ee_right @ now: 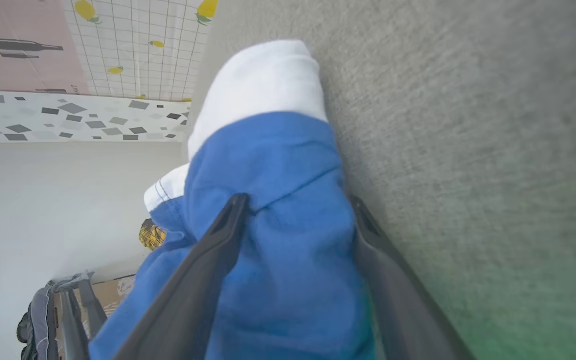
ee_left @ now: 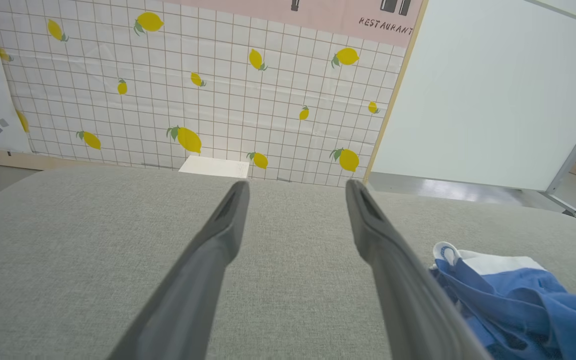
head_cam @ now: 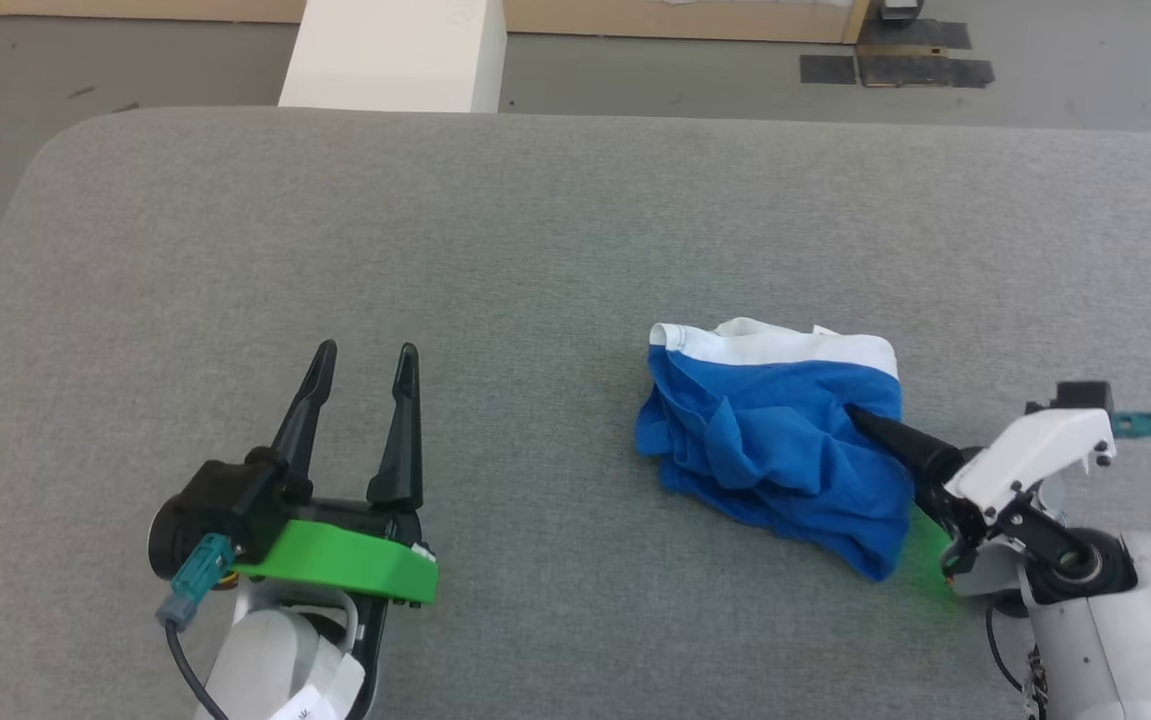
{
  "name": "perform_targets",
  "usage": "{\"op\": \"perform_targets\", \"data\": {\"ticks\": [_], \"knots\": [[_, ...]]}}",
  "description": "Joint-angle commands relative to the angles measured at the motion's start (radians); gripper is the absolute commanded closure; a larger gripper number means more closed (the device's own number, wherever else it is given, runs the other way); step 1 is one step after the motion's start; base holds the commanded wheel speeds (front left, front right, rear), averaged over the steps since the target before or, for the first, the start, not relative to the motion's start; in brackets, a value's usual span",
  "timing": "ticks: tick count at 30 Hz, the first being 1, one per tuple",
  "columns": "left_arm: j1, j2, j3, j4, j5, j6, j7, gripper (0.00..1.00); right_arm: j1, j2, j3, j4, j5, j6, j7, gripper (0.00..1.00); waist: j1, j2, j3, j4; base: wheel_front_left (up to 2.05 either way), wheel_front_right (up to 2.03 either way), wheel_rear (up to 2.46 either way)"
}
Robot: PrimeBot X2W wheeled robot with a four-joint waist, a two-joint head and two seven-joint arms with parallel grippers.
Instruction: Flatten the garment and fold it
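One crumpled blue garment (head_cam: 765, 445) on woven tabletop (head_cam: 535, 220).

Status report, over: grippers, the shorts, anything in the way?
Left gripper open over grey fabric tabletop. Right gripper open, fingers straddling a fold of crumpled bright blue, white-banded soft shorts. Nothing blocking.

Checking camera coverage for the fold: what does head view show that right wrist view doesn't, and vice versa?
Head view adds: the left gripper, open and well apart from the garment, plus the whole crumpled outline of that garment.
Right wrist view adds: the right gripper with its fingers spread wide, straddling a blue fold, and a lemon-print wall behind.
Both: the garment, blue with a white band, lying on the grey surface, with the right gripper at its edge.
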Motion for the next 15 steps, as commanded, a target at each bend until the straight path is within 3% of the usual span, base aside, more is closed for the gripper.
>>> {"op": "perform_targets", "data": {"ticks": [1, 2, 3, 4, 6, 7, 15], "knots": [[-0.004, -0.003, 0.0, 0.001, -0.01, -0.002, -0.005, 0.0, -0.011, 0.012, 0.021, 0.03, -0.018, -0.001, 0.02, 0.0, 0.0, 0.0, 0.003, 0.016, 0.0, 0.0, 0.0], [-0.003, -0.003, 0.0, 0.002, -0.012, -0.001, -0.005, 0.0, -0.015, 0.012, 0.036, 0.035, -0.028, -0.001, 0.036, 0.0, 0.0, 0.0, 0.003, 0.022, 0.0, 0.0, 0.0], [-0.002, -0.003, 0.0, 0.002, -0.014, 0.0, -0.005, 0.0, -0.017, 0.012, 0.049, 0.036, -0.032, -0.001, 0.049, 0.15, 0.0, 0.0, 0.002, 0.026, 0.0, 0.0, 0.0], [-0.001, -0.003, 0.0, 0.003, -0.016, 0.002, -0.005, 0.0, -0.017, 0.012, 0.065, 0.032, -0.033, -0.001, 0.065, 0.51, 0.0, 0.0, 0.001, 0.03, 0.0, 0.0, 0.0], [0.002, -0.003, 0.0, 0.003, -0.018, 0.004, -0.005, 0.0, -0.012, 0.012, 0.09, 0.012, -0.045, -0.001, 0.085, 0.94, 0.0, 0.0, -0.002, 0.036, 0.0, 0.0, 0.0], [0.003, -0.003, 0.001, 0.002, -0.018, 0.005, -0.005, 0.0, -0.008, 0.012, 0.097, 0.0, -0.055, -0.001, 0.089, 1.0, 0.0, 0.0, -0.003, 0.037, 0.0, 0.0, 0.0], [0.008, -0.003, 0.007, -0.007, -0.017, 0.012, -0.005, 0.0, 0.033, -0.019, 0.156, -0.196, -0.31, -0.001, 0.121, 1.0, 0.0, 0.0, -0.004, 0.017, 0.0, 0.0, 0.0]]}}
